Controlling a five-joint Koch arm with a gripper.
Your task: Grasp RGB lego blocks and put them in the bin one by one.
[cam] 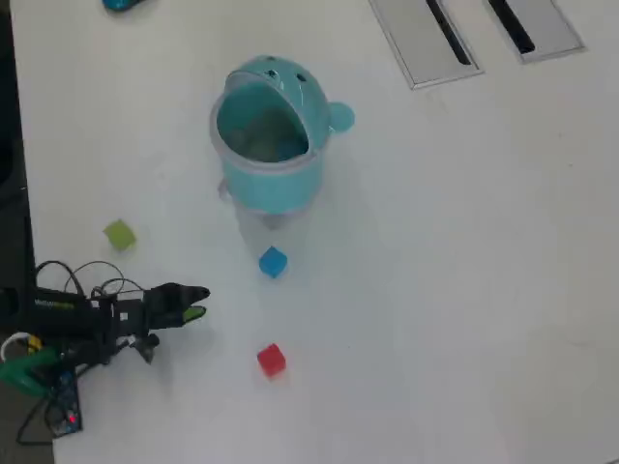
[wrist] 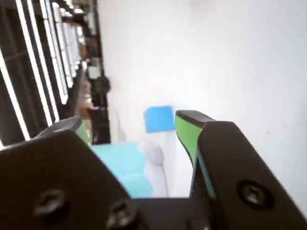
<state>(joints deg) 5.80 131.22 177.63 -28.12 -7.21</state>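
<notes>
Teal bin [cam: 271, 179] stands open (blue block [cam: 273, 262] nearby).

You are looking at what reads as an office or lab room. The white table [cam: 464, 290] has flat grey panels [cam: 426, 39] with dark slots set into its top, and the wrist view shows long rows of strip ceiling lights [wrist: 33, 72], blurred.
</notes>
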